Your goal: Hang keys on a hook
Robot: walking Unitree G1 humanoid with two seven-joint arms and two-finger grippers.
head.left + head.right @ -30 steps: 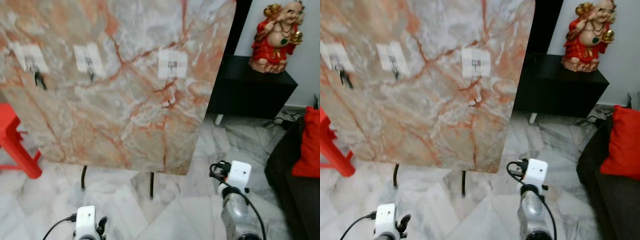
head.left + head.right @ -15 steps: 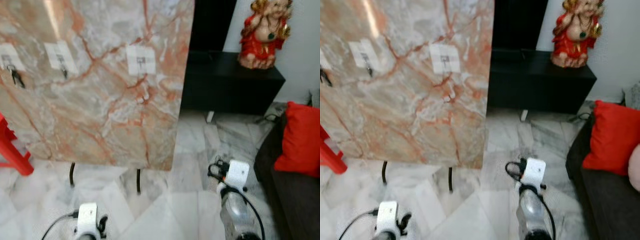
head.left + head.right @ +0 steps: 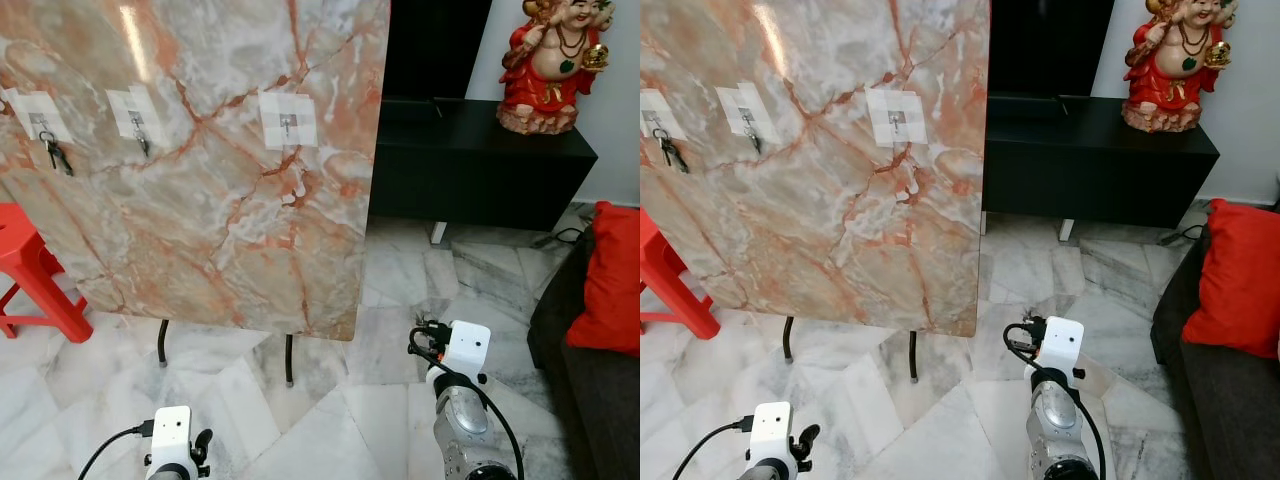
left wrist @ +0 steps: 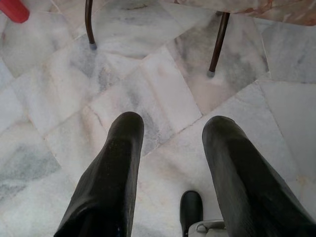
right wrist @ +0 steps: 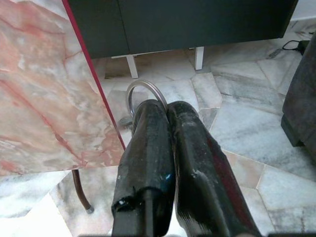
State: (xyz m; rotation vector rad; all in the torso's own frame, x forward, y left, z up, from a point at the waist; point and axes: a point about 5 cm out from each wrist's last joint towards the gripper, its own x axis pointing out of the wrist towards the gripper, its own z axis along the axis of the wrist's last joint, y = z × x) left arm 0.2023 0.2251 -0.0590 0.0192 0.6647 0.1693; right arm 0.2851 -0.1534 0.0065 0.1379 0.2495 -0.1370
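A tall marble board (image 3: 230, 200) stands ahead on thin black legs. It carries three white pads with small metal hooks. A dark bunch of keys (image 3: 53, 154) hangs on the left hook. Something small and dark hangs on the middle hook (image 3: 141, 141), and the right hook (image 3: 288, 122) looks bare. My right gripper (image 5: 165, 106) is held low beside the board's right edge, shut on a silver key ring (image 5: 143, 90) that sticks out past its fingertips. My left gripper (image 4: 173, 123) hangs open over the floor with nothing between its fingers.
A black low cabinet (image 3: 480, 160) stands behind the board on the right, with a red and gold figurine (image 3: 553, 65) on top. A red stool (image 3: 35, 275) is at the left, and a dark sofa with a red cushion (image 3: 612, 280) at the right. The floor is marble tile (image 3: 340, 410).
The whole picture has swung sideways and steadied, so the camera moved. The board now sits sharper and slightly further off. Both arms keep the same low pose.
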